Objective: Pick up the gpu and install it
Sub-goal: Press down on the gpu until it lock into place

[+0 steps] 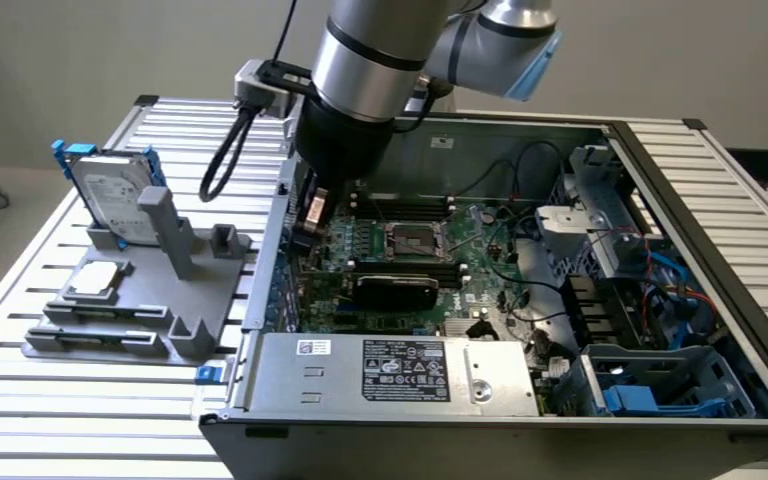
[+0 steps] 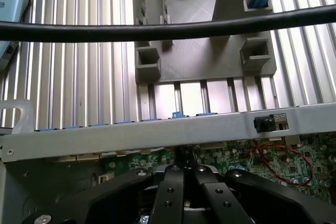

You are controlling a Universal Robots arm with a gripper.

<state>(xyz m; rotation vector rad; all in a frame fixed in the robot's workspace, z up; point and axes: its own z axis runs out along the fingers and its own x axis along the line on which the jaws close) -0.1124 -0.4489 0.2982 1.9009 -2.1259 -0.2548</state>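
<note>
Gpu (image 1: 391, 290): we see a rounded black shroud inside the computer case (image 1: 704, 200). It stands on the green motherboard (image 1: 484, 300), between the CPU socket (image 1: 408, 238) and the power supply (image 1: 398, 372). It looks seated in a slot, though we cannot be sure from this angle.
Case contents: the motherboard lies flat on the floor of the case, with loose black and red wires across it. The grey sheet-metal power supply, with a black label, sits along the case's near wall. A blue plastic drive cage (image 1: 678, 385) fills the corner on the exterior view's right.
Gripper (image 1: 312, 215): it hangs inside the case, just within the wall on the exterior view's left, over the motherboard's edge and apart from the gpu. In the wrist view its black fingers (image 2: 173, 187) are pressed together, and we make out nothing between them.
Fixture (image 1: 157, 290): this matte grey plastic stand is outside the case, on the exterior view's left. It holds an upright silver hard drive (image 1: 107, 185) with blue rails and a small silver square part (image 1: 97, 280) lying flat.
Table (image 1: 37, 400): ribbed aluminium slats lie under the case and the fixture.
Cable (image 2: 157, 27): this smooth, black cable crosses the wrist view above the case wall.
</note>
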